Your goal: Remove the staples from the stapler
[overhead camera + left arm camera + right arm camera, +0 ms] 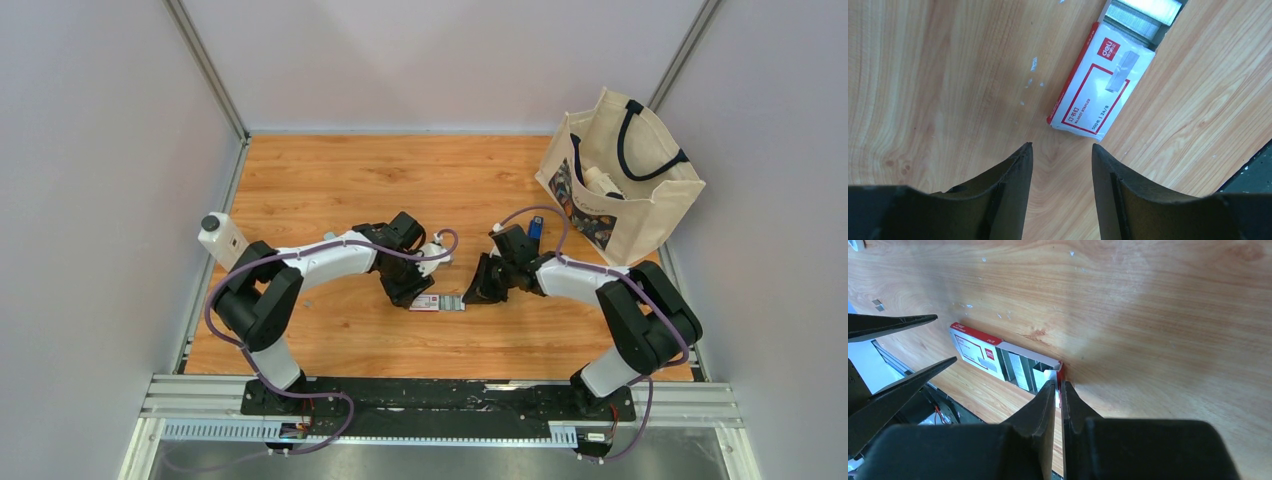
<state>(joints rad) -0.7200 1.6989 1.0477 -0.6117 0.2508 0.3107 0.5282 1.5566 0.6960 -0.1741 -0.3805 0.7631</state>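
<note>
Right tool (pixel 1059 388), closed to a slit at the end of the box (pixel 975 347) tray (pixel 1024 352) holding the staples (pixel 1017 371), grip uncertain, should likely slide it straight along the tabletop (pixel 300 180) while the open, empty left tool (pixel 1062 150) braces the box, the stapler (pixel 535 228) lying apart beside the bag (pixel 640 195).

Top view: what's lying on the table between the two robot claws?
A small red-and-white staple box, slid open with silver staples showing, lies between the left gripper and right gripper. The top view shows it; both wrist views confirm.
</note>
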